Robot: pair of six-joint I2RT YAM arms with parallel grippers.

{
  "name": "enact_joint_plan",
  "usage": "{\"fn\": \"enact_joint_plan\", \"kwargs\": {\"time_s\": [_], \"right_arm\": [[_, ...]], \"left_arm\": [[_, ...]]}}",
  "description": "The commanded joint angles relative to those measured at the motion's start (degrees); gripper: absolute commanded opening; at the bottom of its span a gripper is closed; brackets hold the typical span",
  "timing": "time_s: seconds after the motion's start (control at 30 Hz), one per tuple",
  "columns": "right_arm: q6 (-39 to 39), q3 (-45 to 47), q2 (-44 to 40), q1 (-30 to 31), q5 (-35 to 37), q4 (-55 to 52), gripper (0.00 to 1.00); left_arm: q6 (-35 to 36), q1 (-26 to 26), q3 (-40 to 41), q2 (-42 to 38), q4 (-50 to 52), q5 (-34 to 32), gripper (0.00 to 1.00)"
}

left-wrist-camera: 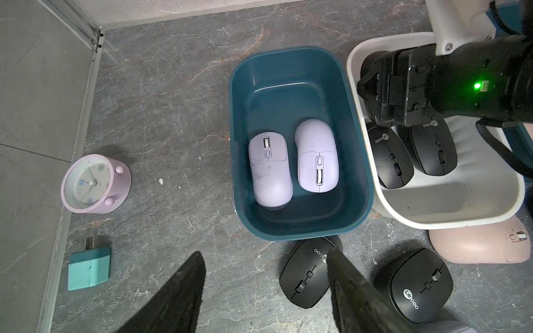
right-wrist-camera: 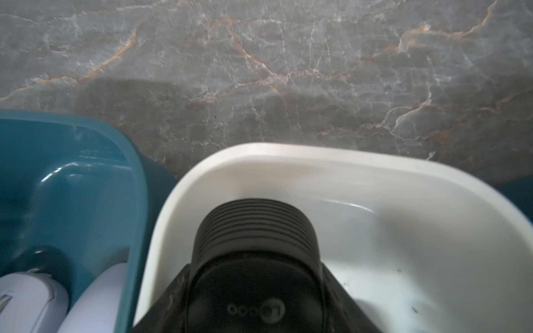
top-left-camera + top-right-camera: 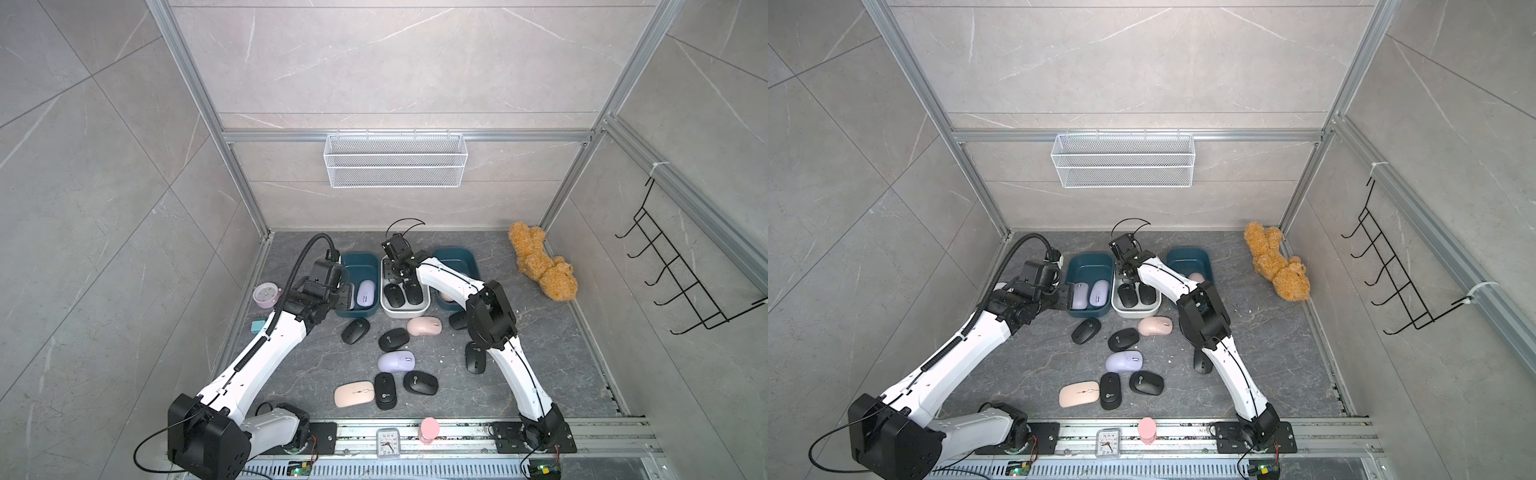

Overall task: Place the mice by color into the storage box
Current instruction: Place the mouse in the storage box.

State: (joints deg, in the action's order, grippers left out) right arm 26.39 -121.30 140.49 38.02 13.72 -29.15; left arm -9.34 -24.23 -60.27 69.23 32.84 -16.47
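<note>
My right gripper [image 2: 253,272] is shut on a black mouse [image 2: 253,227] and holds it over the white storage box [image 2: 288,155], where two black mice [image 1: 390,158] lie side by side. Two lilac mice [image 1: 269,170] lie in the left teal box [image 1: 288,53]. A pink mouse [image 3: 1196,277] shows in the right teal box [image 3: 461,253]. My left gripper [image 1: 265,259] is open and holds nothing, above the floor at the left teal box's near rim, beside a loose black mouse [image 1: 305,276]. Several black, pink [image 3: 424,326] and lilac [image 3: 397,360] mice lie loose on the floor.
A round pink alarm clock [image 3: 265,295] and a teal block [image 3: 257,325] sit by the left wall. A teddy bear [image 3: 540,262] lies at the back right. On the front rail stand a square clock [image 3: 387,444] and a pink cylinder [image 3: 429,430]. A wire basket [image 3: 395,160] hangs on the back wall.
</note>
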Motion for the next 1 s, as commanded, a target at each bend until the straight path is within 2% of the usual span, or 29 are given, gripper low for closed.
{"fn": "enact_joint_plan", "kwargs": {"time_s": [0.0, 0.47, 0.7, 0.97], "right_arm": [[1.77, 2.39, -0.93, -0.01, 0.52, 0.98, 0.54], [3.33, 6.51, -2.67, -0.04, -0.68, 2.16, 0.54], [4.10, 4.92, -2.03, 0.02, -2.35, 2.00, 0.57], [4.54, 3.17, -1.77, -0.03, -3.12, 1.38, 0.67]], "left_arm": [[0.87, 0.45, -0.53, -0.74, -1.45, -0.51, 0.69], [0.74, 0.85, -0.62, -1.26, -1.31, -0.43, 0.69], [0.75, 0.94, -0.64, -1.49, -1.15, -0.45, 0.69], [0.84, 1.03, -0.64, -1.79, -1.21, -0.59, 0.69]]}}
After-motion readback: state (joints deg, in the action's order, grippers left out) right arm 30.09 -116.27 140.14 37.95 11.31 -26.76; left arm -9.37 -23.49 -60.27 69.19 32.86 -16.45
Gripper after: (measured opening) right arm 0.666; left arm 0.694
